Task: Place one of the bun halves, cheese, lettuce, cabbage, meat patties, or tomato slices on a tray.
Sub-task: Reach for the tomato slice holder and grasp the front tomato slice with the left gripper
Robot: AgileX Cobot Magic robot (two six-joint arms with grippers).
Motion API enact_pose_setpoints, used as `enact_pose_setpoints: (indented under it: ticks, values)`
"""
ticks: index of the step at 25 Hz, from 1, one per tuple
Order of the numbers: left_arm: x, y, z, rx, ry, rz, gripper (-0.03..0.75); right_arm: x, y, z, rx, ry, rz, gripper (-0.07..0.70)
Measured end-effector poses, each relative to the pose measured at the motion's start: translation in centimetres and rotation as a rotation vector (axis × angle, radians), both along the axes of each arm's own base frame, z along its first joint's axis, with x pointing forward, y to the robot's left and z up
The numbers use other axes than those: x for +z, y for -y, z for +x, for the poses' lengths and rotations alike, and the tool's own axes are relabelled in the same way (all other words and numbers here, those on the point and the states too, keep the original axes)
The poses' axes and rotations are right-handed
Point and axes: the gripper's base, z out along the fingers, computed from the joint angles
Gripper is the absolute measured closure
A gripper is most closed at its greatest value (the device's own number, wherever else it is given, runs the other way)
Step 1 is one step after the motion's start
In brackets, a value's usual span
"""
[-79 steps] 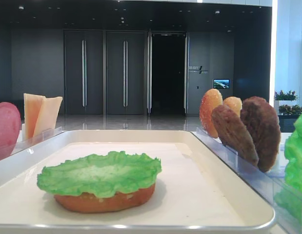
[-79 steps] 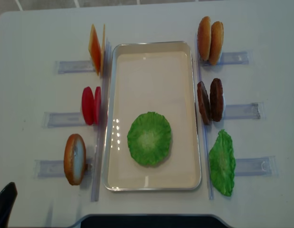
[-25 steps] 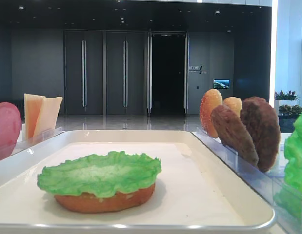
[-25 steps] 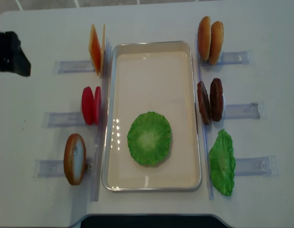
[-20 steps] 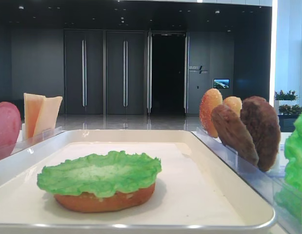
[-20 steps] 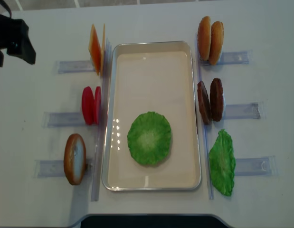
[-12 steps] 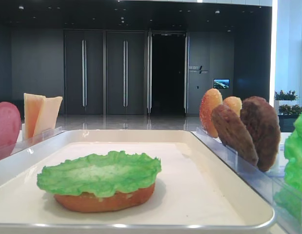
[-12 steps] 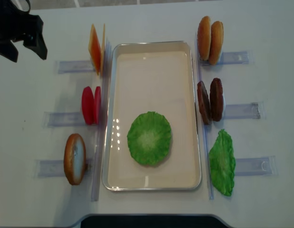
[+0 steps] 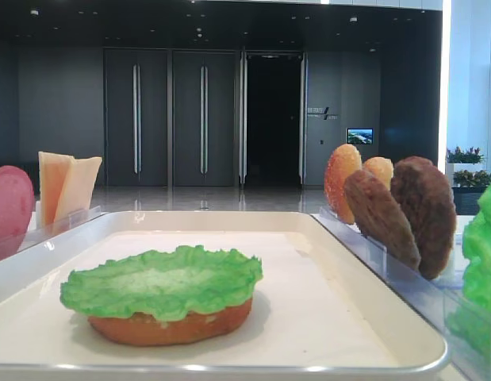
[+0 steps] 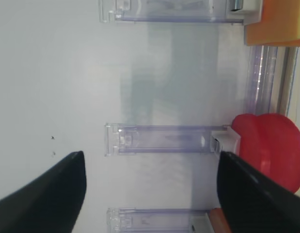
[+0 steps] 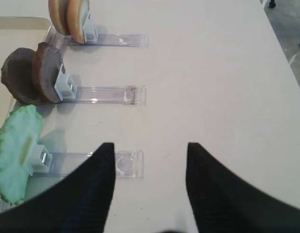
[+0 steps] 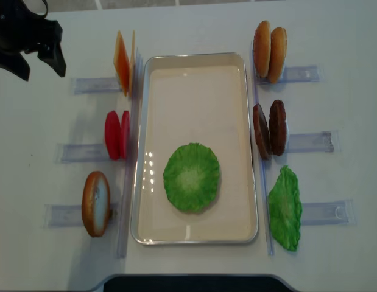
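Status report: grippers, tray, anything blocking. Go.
Left gripper open, empty, left of the cheese. Right gripper open, empty. Lettuce on bun half on tray. Tomato slices racked, unobstructed.

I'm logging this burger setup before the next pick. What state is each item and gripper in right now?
tray: holds one stack
lettuce: lying flat on a bun half in the tray
tomato slices: upright in holder
cheese: upright in holder
meat patties: upright in holder
left gripper: open, empty
right gripper: open, empty
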Motion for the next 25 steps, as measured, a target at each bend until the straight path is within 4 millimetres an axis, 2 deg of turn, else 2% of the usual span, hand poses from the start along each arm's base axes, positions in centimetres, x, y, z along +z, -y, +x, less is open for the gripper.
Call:
enact_pose_setpoints:
  ticks: [3,6,13,20,25]
  values:
    - [0.0,0.0,0.0,0.02,0.0,-0.004,0.072,0.0,0.0,0.0,0.0,0.0,0.0,0.277]
    - [0.0,0.8,0.0,0.011,0.0,-0.029,0.073,0.0,0.0,0.0,0.0,0.0,0.0,0.277]
    - [0.0,5.9,-0.3,-0.116,0.002,0.016,0.073,0.0,0.0,0.0,0.0,0.0,0.0,0.277]
    - [0.0,10.8,-1.4,-0.139,0.004,0.001,0.073,0.0,0.0,0.0,0.0,0.0,0.0,0.277]
    - [-1.1,13.9,-1.8,-0.159,-0.026,0.005,0.073,0.0,0.0,0.0,0.0,0.0,0.0,0.277]
